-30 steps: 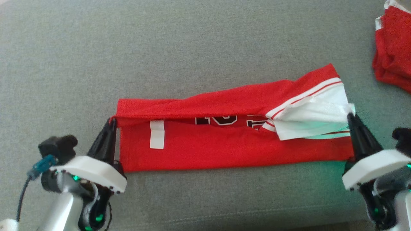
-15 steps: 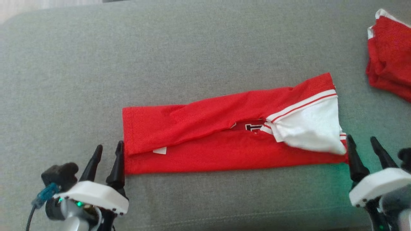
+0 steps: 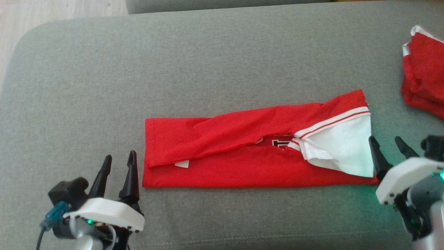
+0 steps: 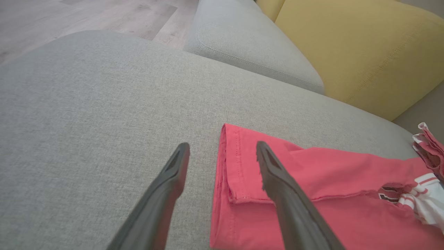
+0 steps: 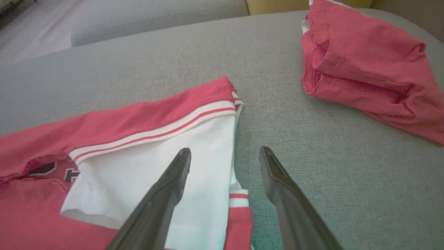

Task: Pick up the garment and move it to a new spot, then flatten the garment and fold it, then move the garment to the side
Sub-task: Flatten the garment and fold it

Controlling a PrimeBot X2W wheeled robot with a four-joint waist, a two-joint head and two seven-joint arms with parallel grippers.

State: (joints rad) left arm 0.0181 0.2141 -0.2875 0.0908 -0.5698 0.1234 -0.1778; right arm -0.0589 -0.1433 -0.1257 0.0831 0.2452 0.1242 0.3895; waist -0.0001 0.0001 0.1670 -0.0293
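Observation:
The garment (image 3: 242, 152) is a red jersey with a white, red-striped sleeve, folded into a long band lying flat on the grey cushion (image 3: 208, 62). Dark lettering peeks out at the fold seam. My left gripper (image 3: 119, 161) stands open just off the band's left end, nothing between its fingers. In the left wrist view the garment's (image 4: 312, 194) hemmed edge lies under the gap of the left gripper (image 4: 222, 149). My right gripper (image 3: 388, 144) is open beside the white sleeve end; the right wrist view shows the right gripper (image 5: 225, 152) astride the sleeve's (image 5: 156, 166) edge, empty.
A second red garment (image 3: 425, 73) lies bunched at the cushion's far right, also seen as a folded red heap (image 5: 367, 69) in the right wrist view. A yellow cushion (image 4: 360, 48) and another grey seat (image 4: 249, 45) stand behind. Wooden floor (image 3: 52, 14) shows past the left edge.
Both grippers have opened and let go of the garment's ends, staying close beside them. The upper flap has dropped flat over part of the lettering. The camera has shifted, showing more of the far side.

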